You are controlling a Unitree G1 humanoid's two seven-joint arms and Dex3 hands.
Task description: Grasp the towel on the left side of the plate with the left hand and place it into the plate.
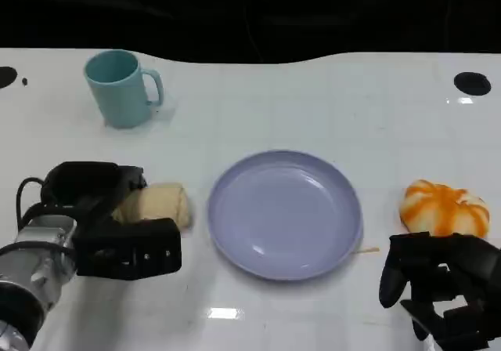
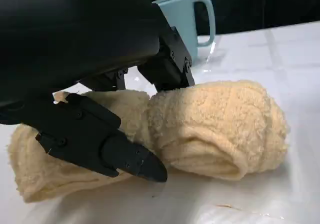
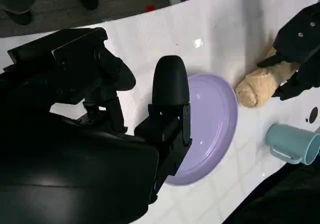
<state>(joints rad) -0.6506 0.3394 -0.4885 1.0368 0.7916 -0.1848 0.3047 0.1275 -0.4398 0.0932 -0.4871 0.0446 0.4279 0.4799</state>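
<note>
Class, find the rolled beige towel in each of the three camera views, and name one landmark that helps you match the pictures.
Head view: the rolled beige terry towel lies left of the round lilac plate, under the left hand.
Left wrist view: it lies across the middle, between black fingers.
Right wrist view: upper right, beside the plate.
Shared landmark: the light blue mug.

Head view looks down; both wrist views, closer, share the towel (image 2: 220,129).
</note>
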